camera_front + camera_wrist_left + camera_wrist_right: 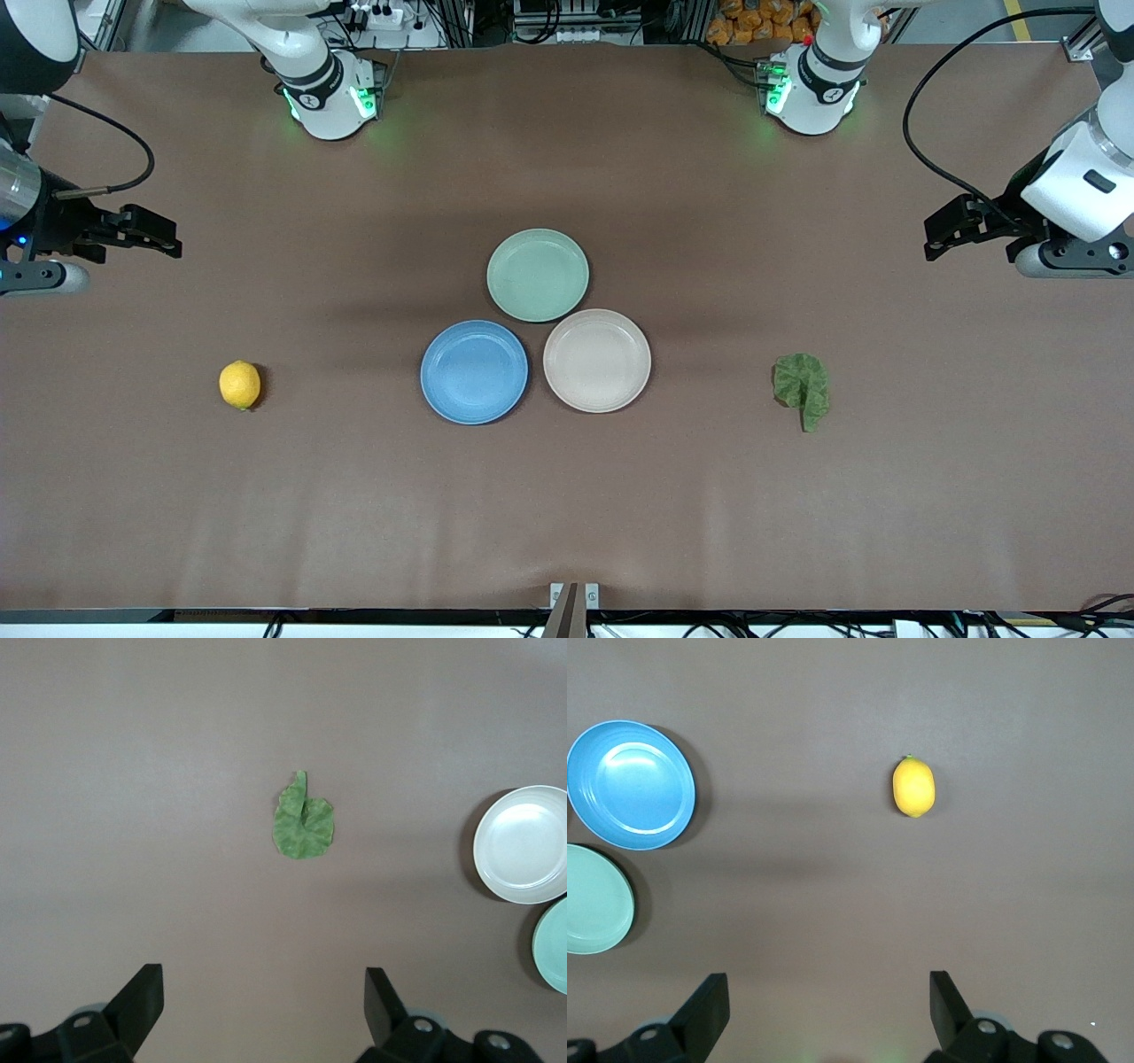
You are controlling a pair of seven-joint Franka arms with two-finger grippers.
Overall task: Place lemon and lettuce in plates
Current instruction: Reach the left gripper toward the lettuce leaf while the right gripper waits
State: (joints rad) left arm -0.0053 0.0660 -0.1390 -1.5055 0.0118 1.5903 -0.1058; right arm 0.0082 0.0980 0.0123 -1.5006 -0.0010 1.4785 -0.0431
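The lemon (240,385) lies on the table toward the right arm's end; it also shows in the right wrist view (913,787). The lettuce (803,385) lies flat toward the left arm's end, and shows in the left wrist view (302,819). The blue plate (474,371) and the beige-pink plate (597,360) sit side by side at mid-table, both empty. My right gripper (159,237) is open and empty, up over the table's right-arm end. My left gripper (943,235) is open and empty, up over the left-arm end.
A pale mint-green plate (538,274) touches the two task plates, farther from the front camera. The brown table (567,514) has bare room around the lemon and the lettuce.
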